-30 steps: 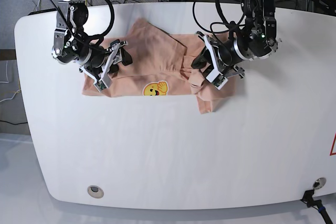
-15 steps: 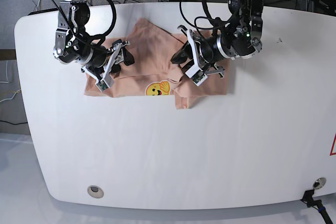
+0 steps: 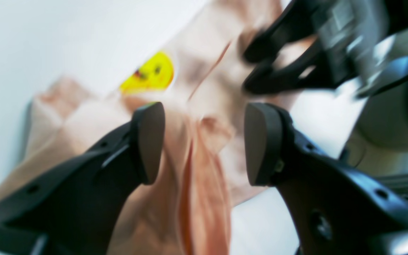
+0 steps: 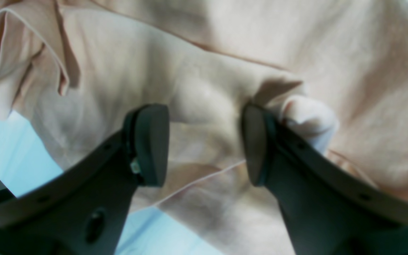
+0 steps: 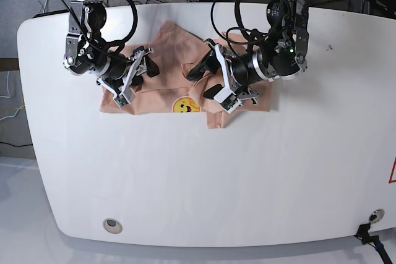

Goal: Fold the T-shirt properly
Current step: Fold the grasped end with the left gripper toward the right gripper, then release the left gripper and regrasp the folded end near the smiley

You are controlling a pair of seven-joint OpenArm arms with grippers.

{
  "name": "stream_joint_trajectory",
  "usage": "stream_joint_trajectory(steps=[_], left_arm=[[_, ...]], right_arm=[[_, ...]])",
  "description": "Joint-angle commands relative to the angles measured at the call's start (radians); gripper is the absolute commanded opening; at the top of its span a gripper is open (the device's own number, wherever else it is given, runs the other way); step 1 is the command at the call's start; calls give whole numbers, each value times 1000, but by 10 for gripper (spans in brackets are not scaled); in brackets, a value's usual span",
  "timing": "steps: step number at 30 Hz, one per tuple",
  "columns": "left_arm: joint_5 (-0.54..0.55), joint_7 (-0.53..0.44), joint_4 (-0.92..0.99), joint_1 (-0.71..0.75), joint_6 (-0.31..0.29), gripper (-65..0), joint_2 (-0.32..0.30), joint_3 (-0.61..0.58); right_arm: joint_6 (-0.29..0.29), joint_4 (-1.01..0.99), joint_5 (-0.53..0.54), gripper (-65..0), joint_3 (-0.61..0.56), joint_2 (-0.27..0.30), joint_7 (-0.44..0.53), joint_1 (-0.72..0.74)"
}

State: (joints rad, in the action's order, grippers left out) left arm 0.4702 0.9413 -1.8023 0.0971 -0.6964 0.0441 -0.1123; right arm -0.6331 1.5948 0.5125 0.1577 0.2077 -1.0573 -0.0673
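The white table (image 5: 185, 183) is seen bare toward the front, with cables trailing behind its far edge. The T-shirt (image 5: 167, 85) is bunched near the far edge, its side flap now carried in toward the smiley print (image 5: 182, 106). That flap has just been let go: the left gripper (image 3: 204, 141) is now spread, nothing pinched. A side fold is judged laid. The right gripper (image 4: 204, 141) is held spread over the cloth, as before.

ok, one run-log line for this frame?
stage: mid-fold | left gripper: open above shirt, nothing held | right gripper: open over shirt | T-shirt: bunched on table, smiley visible
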Motion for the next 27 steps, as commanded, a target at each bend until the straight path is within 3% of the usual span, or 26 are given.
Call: stream_joint_trajectory(steps=[1, 12, 20, 22, 25, 27], left_arm=[[14, -20, -23, -12, -2, -314, -3, 10], [0, -64, -40, -4, -2, -314, -184, 41], [0, -123, -38, 51, -2, -317, -257, 43], [-3, -123, -35, 51, -2, -379, -257, 38], [-55, -123, -34, 51, -2, -547, -250, 35], [-112, -123, -23, 51, -2, -602, -224, 33]], right_arm=[[-4, 3, -8, -324, 0, 5, -25, 2], [-4, 3, -7, -324, 0, 5, -25, 2], [-4, -3, -5, -324, 0, 3, -25, 2], [-4, -32, -4, -324, 0, 3, -25, 4], [-4, -55, -4, -324, 0, 3, -24, 14], [-4, -55, -4, -324, 0, -1, -24, 16]])
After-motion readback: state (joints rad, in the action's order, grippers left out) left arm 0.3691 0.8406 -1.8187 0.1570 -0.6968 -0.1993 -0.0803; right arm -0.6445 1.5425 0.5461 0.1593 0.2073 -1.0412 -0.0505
